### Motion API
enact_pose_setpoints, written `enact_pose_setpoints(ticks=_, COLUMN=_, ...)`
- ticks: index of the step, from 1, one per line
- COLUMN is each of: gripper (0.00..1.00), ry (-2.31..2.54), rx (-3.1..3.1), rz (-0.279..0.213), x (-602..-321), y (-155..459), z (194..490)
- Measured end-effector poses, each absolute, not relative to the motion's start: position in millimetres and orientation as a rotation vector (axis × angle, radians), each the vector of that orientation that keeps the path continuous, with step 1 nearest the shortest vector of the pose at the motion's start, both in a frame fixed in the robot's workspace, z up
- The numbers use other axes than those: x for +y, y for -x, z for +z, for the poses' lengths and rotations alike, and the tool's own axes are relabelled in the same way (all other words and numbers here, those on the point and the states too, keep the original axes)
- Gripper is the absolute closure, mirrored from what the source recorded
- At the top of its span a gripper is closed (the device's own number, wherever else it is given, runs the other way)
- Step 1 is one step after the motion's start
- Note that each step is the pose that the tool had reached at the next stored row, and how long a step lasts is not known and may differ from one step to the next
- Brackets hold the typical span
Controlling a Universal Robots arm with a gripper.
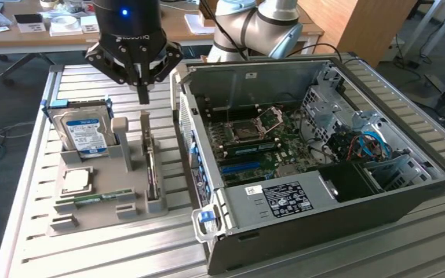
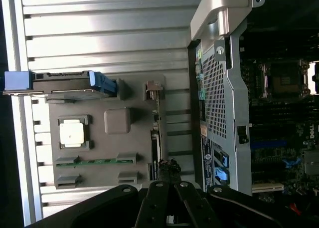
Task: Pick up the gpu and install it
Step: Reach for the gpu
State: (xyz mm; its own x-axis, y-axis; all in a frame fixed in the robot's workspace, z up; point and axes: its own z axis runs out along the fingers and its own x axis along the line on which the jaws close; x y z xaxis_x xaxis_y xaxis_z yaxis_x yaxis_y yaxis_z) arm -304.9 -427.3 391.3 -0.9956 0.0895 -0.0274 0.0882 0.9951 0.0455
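Now the gripper [image 1: 143, 95] hangs empty, fingers pressed together, above the gpu [image 1: 151, 171], which stands on edge along the tray's [image 1: 91, 222] case-side [image 1: 300, 202] edge. A good grasp needs the jaws opened and centred across its thin top.

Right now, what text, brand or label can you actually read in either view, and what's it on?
"ROBOTIQ": upside down on the body of the gripper, exterior view.
Hard drive, blue label: print too small to read.
White-and-black sticker on the computer case: blurred, unreadable.
Small stickers on the case's metal panel, wrist view: unreadable.
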Motion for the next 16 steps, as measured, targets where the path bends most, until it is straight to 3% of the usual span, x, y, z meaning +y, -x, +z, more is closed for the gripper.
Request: enact_pose_setpoints(ticks=16, gripper=0.89, ry=-0.139, rx=3.108, rz=0.069, x=-445.5, y=305.1, z=391.3)
